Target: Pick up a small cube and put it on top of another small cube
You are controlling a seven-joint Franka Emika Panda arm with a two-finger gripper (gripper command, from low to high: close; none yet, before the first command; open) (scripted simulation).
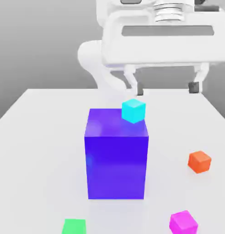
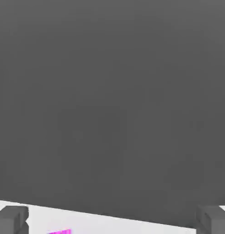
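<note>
Going left to right in the exterior view: the green cube (image 1: 74, 226) lies far below the gripper (image 1: 167, 87) near the table's (image 1: 36, 137) front edge; the blue block (image 1: 116, 157) stands below and just ahead of it, a cyan cube (image 1: 133, 110) on its back corner. Your gripper hangs released, holding nothing. The pink cube (image 1: 183, 222) sits far forward of it, right of the block, beyond the orange cube (image 1: 199, 162). Expect it light, rigid and glossy, perhaps slippery: take it squarely across two opposite flat faces.
</note>
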